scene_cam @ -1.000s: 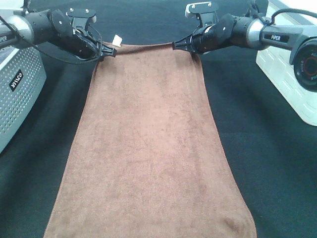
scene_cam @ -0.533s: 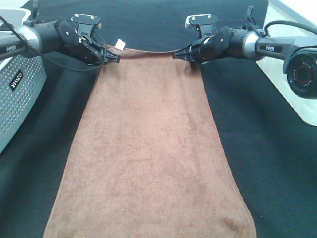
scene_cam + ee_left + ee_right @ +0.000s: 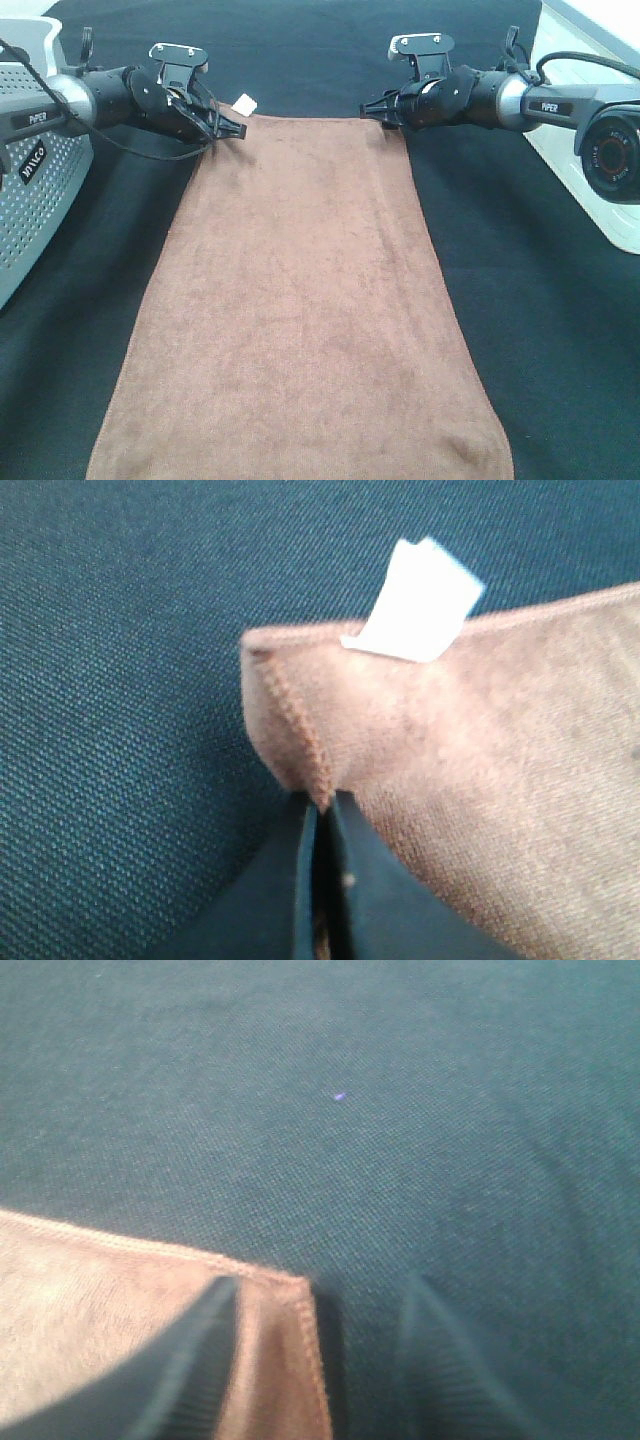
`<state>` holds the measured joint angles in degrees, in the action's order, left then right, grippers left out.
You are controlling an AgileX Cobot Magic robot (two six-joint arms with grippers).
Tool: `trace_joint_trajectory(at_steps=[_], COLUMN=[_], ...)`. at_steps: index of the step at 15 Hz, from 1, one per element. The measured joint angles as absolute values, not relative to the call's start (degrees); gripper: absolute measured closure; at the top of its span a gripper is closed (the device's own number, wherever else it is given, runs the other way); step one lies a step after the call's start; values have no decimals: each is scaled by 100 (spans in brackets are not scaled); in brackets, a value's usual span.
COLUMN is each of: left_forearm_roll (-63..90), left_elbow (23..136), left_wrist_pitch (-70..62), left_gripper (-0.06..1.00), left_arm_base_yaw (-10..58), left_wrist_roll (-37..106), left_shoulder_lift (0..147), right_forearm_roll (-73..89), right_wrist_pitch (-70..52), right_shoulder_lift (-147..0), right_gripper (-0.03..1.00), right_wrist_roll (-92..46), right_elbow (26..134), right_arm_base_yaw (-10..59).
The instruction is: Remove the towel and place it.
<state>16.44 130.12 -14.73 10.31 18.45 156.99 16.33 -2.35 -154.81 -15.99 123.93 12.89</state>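
The brown towel [image 3: 300, 300] lies spread flat on the black table cloth [image 3: 300, 60], its length running from the far middle to the near edge. Its white tag [image 3: 243, 103] sticks up at the far left corner. My left gripper [image 3: 236, 126] is shut on that corner; the left wrist view shows the fingers [image 3: 300, 880] pinching the stitched edge just below the tag [image 3: 415, 600]. My right gripper [image 3: 372, 109] is at the far right corner. In the right wrist view it [image 3: 322, 1295] is open, one finger [image 3: 190, 1360] over the towel corner [image 3: 270, 1305], the other on the cloth.
A silver perforated basket [image 3: 35, 190] stands at the left edge. A white ribbed container [image 3: 580, 165] stands at the right, under the right arm. Black cloth shows on both sides of the towel and beyond its far edge.
Both grippers have come down and toward the near side. The towel's far edge has dropped from a taut raised line to lie flat on the cloth.
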Motion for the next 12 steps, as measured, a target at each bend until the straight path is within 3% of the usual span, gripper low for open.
trace_joint_trajectory(at_steps=[2, 6, 7, 9, 12], left_forearm_roll=[1581, 1541, 1524, 1501, 1501], left_elbow=[13012, 13012, 13012, 13012, 13012], left_wrist_pitch=[-1461, -1444, -1387, -1220, -1157], left_gripper=[93, 87, 81, 58, 45], left_arm_base_yaw=[1031, 1031, 1031, 1031, 1031], left_wrist_roll=[1845, 1845, 1845, 1845, 1845], left_shoulder_lift=[15733, 15733, 15733, 15733, 15733], right_forearm_roll=[1644, 1644, 1644, 1644, 1673], right_wrist_pitch=[-160, -132, -132, -40, 138], right_shoulder_lift=[-15481, -15533, -15579, -15659, -15785], right_gripper=[40, 38, 38, 38, 38], right_wrist_roll=[-1530, -1478, -1461, -1444, -1450], right_elbow=[12393, 12393, 12393, 12393, 12393], right_arm_base_yaw=[1289, 1289, 1289, 1289, 1220])
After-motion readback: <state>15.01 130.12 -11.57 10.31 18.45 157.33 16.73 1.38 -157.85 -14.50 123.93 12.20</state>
